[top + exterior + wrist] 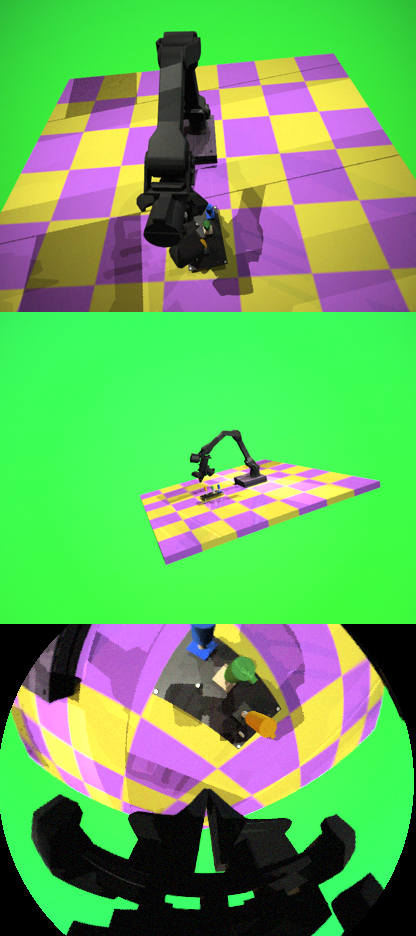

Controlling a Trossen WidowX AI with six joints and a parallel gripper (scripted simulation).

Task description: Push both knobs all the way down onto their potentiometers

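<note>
The dark circuit board [219, 250] [172, 674] stands on the table and carries three coloured knobs. The orange knob [202, 243] [205, 488] [263, 726] has pale shaft showing below it. The green knob [206, 224] [212, 487] [241, 669] is the middle one, over a pale potentiometer base. The blue knob [209, 209] [218, 486] [202, 633] is over a blue base, with a little shaft visible in the wrist view. My gripper [200, 480] [206, 792] is shut and empty, above and beside the board's orange-knob end, touching nothing. In the top view the arm hides part of the board.
The arm's base [204, 151] [247, 480] stands behind the board, beyond the blue knob's end. Small white-topped pins or screws [225, 261] [198, 685] show on the board. The arm's shadow falls across the board and the checkered table [302, 234].
</note>
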